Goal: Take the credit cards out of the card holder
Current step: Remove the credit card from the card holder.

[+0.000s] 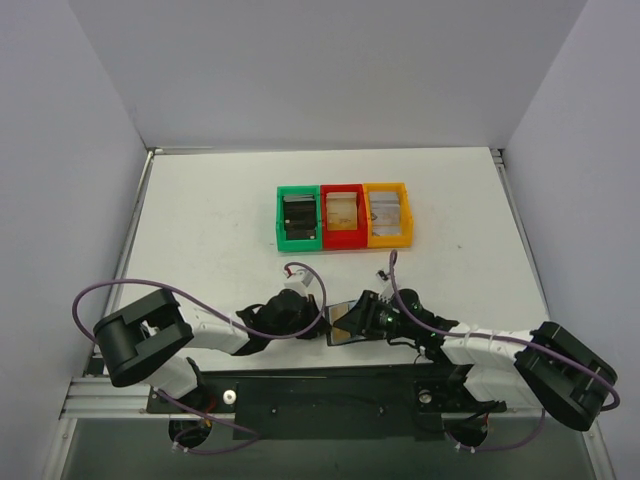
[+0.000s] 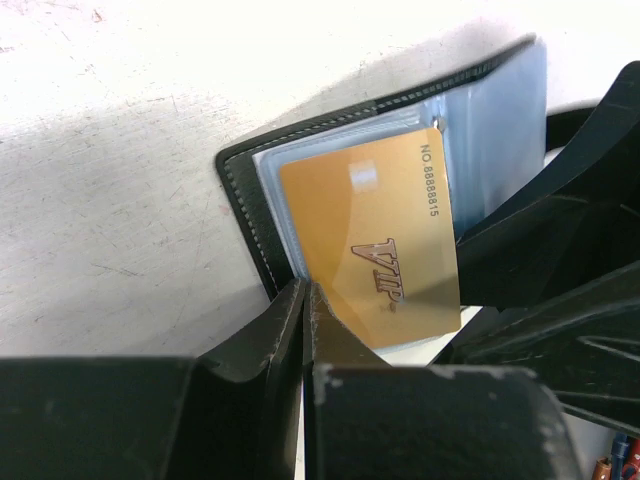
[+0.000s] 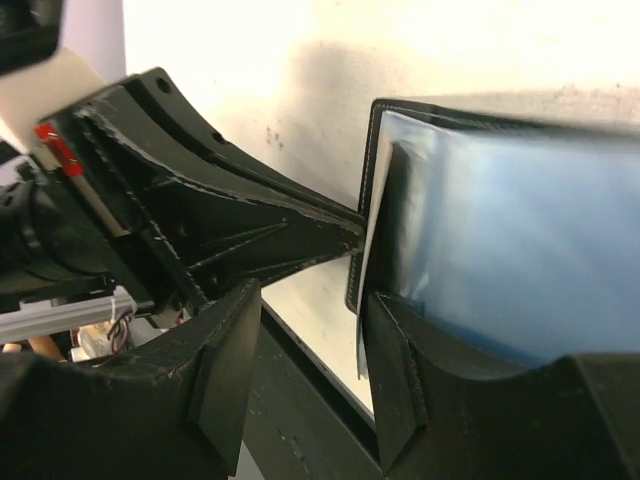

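Observation:
The black card holder (image 2: 243,196) lies open at the table's near edge between both arms (image 1: 349,325), its grey-blue glossy pockets facing up (image 3: 500,230). A gold credit card (image 2: 370,235) marked VIP sticks partway out of a pocket. My left gripper (image 2: 307,298) is shut, with its tips at that card's left edge. My right gripper (image 3: 310,300) is open, and its right finger (image 3: 420,400) presses on the holder's glossy pocket. The black shape of the right gripper (image 2: 560,240) fills the right side of the left wrist view.
Three small bins stand in a row at mid-table: green (image 1: 280,218) with a black stack, red (image 1: 343,190) with a tan stack, yellow (image 1: 407,215) with a grey stack. White walls close in the table on three sides.

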You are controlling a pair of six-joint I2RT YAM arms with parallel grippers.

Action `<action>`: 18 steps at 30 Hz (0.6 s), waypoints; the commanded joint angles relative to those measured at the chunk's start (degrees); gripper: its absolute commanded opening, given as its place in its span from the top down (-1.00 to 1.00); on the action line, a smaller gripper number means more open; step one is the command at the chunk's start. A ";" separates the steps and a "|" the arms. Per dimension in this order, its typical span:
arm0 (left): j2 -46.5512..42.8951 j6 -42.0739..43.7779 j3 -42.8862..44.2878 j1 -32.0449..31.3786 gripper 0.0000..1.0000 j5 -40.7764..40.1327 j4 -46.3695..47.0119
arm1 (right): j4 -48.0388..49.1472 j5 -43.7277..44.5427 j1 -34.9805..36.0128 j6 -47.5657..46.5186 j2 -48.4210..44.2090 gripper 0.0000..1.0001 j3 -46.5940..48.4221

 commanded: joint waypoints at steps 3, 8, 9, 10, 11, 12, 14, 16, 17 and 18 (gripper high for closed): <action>-0.72 1.87 -1.60 0.30 0.78 -0.51 -4.96 | -7.45 -4.97 1.62 -2.93 1.48 0.21 3.56; -0.54 2.05 -1.60 0.38 0.78 -0.24 -4.43 | -6.49 -5.85 1.70 -2.40 3.94 0.15 4.27; -0.46 2.05 -1.60 0.38 0.78 -0.15 -4.35 | -5.79 -5.67 1.71 -2.22 4.12 0.15 4.18; -0.46 2.05 -1.60 0.30 0.78 0.02 -4.17 | -5.52 -5.41 1.71 -1.79 4.55 0.14 4.18; -0.37 2.05 -1.69 0.30 0.78 0.02 -3.99 | -5.00 -5.23 1.71 -1.70 4.73 0.15 4.18; -0.37 2.05 -1.69 0.30 0.78 0.11 -3.91 | -4.38 -4.88 1.71 -1.17 5.17 0.15 4.00; -0.10 2.05 -1.78 0.30 0.78 0.37 -3.47 | -2.36 -4.27 1.62 -0.21 5.79 0.15 3.48; 0.25 1.79 -1.87 0.21 0.78 0.64 -2.94 | -0.87 -4.09 1.53 0.59 6.75 0.14 3.65; 0.42 1.70 -2.04 0.21 0.78 0.81 -2.59 | 0.18 -4.09 1.62 0.76 7.54 0.15 3.74; 0.60 1.61 -1.96 0.12 0.78 0.81 -2.41 | 0.45 -4.35 1.70 0.85 7.89 0.15 4.00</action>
